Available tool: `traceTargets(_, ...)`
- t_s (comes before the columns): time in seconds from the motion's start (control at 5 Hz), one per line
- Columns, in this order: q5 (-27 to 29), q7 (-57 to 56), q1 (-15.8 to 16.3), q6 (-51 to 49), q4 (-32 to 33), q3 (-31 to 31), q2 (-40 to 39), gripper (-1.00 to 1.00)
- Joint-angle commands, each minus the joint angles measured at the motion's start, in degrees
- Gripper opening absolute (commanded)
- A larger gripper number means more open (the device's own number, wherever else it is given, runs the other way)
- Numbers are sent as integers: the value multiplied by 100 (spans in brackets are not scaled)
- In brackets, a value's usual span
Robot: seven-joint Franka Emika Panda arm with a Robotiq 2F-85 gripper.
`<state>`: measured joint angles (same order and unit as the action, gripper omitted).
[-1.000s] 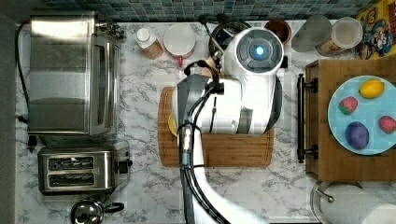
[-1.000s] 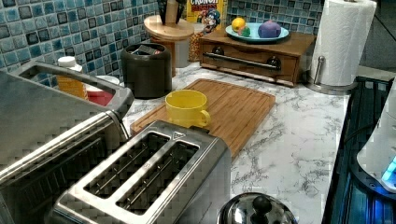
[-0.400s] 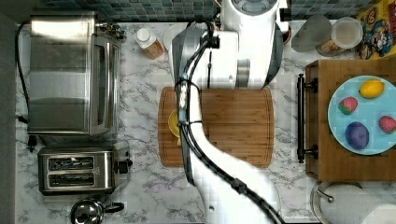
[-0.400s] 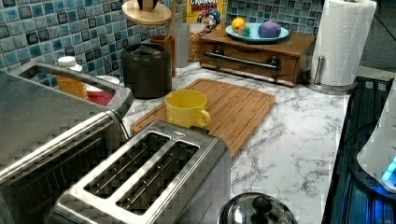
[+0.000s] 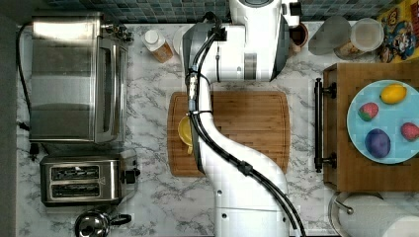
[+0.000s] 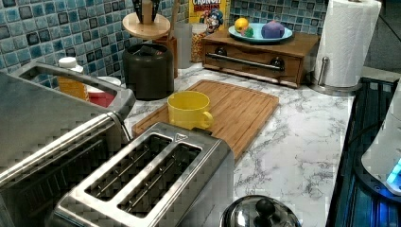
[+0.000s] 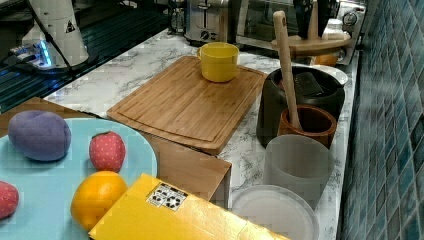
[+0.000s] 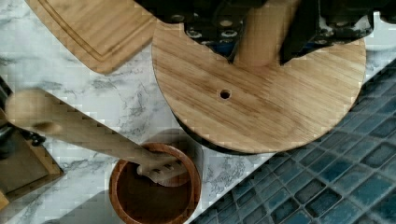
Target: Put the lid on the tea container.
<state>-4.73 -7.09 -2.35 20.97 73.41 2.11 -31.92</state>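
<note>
Your pincer [image 8: 273,35] has its fingers [image 8: 303,32] clamped on the wooden knob of the round wooden lid [image 8: 261,93] — lid hangs level, clear of the rim. The tea container [image 6: 148,71] sits right under it, dark and round on the marble counter [image 6: 293,142], with the brown wooden cup [image 8: 154,189] and its wooden spoon [image 8: 79,128] just beside it — the yellow mug [image 6: 188,109] is farther off on the cutting board [image 6: 236,106]

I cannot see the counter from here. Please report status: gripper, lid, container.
Gripper shut on wooden lid knob. Lid held above black tea container, not seated. Wooden spoon in brown cup stands close beside.
</note>
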Motion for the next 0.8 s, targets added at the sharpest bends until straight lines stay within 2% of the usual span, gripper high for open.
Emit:
traceTargets(0.2, 1, 214, 105, 71, -1295, -12, 202, -100)
traceTargets(0.4, 27, 198, 88, -279, -1792, -14, -214, -100)
traceTargets(0.6, -34, 234, 79, -176, -1699, -15, -281, -100)
traceTargets(0.8, -64, 258, 88, -287, -1893, 3, -487, -100)
